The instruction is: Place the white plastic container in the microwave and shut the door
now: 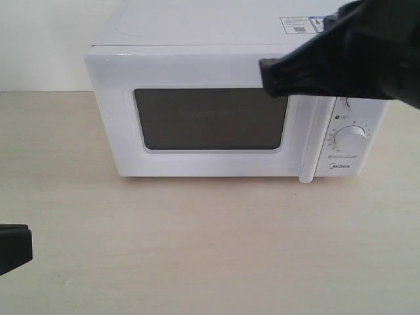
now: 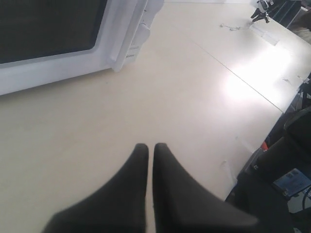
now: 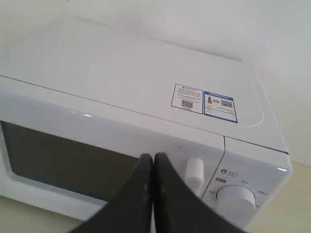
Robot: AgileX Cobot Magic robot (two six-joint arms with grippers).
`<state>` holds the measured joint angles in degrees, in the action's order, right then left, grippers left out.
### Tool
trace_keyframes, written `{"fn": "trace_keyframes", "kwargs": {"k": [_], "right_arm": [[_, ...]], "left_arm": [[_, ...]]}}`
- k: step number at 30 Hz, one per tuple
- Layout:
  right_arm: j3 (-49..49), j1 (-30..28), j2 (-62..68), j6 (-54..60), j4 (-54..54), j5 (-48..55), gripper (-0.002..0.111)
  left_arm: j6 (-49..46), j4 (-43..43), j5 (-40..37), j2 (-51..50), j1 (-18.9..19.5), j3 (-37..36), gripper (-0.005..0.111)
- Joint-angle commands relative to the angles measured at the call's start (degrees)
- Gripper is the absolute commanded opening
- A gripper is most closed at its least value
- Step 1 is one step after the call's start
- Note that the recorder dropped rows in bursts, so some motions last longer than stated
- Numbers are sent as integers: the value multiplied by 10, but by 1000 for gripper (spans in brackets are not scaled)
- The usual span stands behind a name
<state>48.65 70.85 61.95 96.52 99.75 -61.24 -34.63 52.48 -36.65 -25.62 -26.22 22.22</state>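
The white microwave [image 1: 197,62] stands at the back of the table with its door [image 1: 210,119] shut flat against the front. No white plastic container shows in any view. My right gripper [image 1: 268,77] is shut with nothing between its fingers. It hovers in front of the door's upper right corner, close to the top of the vertical bar handle [image 1: 307,144]. In the right wrist view its tips [image 3: 153,156] lie over the dark window beside the handle [image 3: 194,171]. My left gripper [image 2: 150,145] is shut and empty, well above the table at the near left [image 1: 13,248].
The pale wooden table [image 1: 216,243] spreads in front of the microwave. Its side edge [image 2: 243,160] drops off to dark equipment and cables. Two stickers [image 3: 204,101] sit on the microwave top, and a round dial [image 1: 351,139] is right of the handle. A white wall stands behind.
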Motion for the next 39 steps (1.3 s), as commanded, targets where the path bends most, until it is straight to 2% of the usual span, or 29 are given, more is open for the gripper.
{"fn": "trace_keyframes", "kwargs": {"k": [1,5,9,14,25,28,30,35,39], "right_arm": [[-50,94,-84,4,2,-87,0],[-90,153,-156,11,2,-87,0],[-109,183,-197,-3,2,-87,0],[-109,183,-208,-5,2,-87,0],[-109,183,-207,-5,2,-87,0],[-109,183,-207,-5,2,-87,0],[-109,183,-207,-5,2,-87,0],[-109,183,-207,-5,2,-87,0],[-109,183,-207,-5,2,-87,0]], "left_arm": [[3,9,20,2,-3,-3,4],[3,9,56,2,-3,-3,4],[3,13,105,2,-3,-3,4],[3,13,128,2,-3,-3,4],[3,11,128,2,-3,-3,4],[-20,-32,156,6,0,-3,4],[-24,-84,165,25,21,-3,4],[-24,-222,120,142,121,-3,4],[-26,-288,113,238,191,-3,4]]}}
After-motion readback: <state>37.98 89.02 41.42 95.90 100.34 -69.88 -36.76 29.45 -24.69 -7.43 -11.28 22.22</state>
